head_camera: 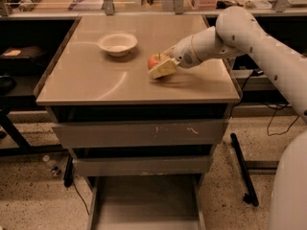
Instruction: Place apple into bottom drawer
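Observation:
The small red-orange apple (153, 60) sits on the tan table top (110, 80), right of the middle. My gripper (162, 66) reaches in from the right on the white arm (230, 32) and is right at the apple, touching or nearly touching its near right side. The apple is on the table surface. The bottom drawer (144, 200) is pulled out below the table's front; its flat grey floor shows and nothing lies in it.
A cream bowl (117, 43) stands on the table, left of and behind the apple. Two shut grey drawer fronts (139, 134) sit above the open drawer. Cluttered shelves run behind the table, and a black stand leg (244, 169) is on the floor at right.

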You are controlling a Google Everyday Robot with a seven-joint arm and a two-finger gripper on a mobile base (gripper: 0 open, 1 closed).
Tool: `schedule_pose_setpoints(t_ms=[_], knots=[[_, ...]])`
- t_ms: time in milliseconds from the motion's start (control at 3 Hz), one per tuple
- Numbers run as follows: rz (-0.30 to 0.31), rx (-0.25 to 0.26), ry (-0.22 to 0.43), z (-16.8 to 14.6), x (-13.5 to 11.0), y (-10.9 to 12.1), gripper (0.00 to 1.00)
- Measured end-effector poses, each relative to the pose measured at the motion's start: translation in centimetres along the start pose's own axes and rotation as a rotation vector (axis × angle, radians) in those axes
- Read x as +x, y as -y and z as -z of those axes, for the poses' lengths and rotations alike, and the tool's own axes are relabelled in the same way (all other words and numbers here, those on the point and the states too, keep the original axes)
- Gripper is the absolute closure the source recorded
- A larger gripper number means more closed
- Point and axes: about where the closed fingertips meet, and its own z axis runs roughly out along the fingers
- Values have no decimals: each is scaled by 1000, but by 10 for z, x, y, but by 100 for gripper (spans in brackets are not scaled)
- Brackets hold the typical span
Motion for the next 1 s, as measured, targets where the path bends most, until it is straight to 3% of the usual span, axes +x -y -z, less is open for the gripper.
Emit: schedule_pose_setpoints(t_ms=[667,1000], knots=[[0,0,0,0,0,0,88],[0,0,0,0,0,0,100]])
